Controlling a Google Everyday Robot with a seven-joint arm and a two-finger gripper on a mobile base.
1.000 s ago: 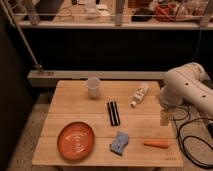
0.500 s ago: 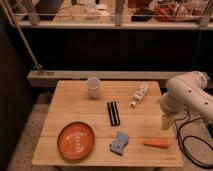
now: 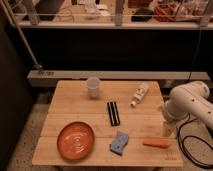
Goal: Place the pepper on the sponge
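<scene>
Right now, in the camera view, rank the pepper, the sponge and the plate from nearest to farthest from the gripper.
The gripper hangs at the right side of the table.
1. Pepper: right beside the gripper, near the table's front edge.
2. Sponge: front middle, left of the pepper.
3. Plate: front left, farthest.

The pale, plank-striped wooden table [image 3: 70, 102] carries an orange-red pepper [image 3: 156, 144] at four o'clock, a light-blue sponge [image 3: 119, 143] at six, an orange, ring-patterned plate [image 3: 75, 141] at seven and a black bar [image 3: 113, 113] at centre. The whitish gripper [image 3: 168, 129] hangs open at three o'clock.
</scene>
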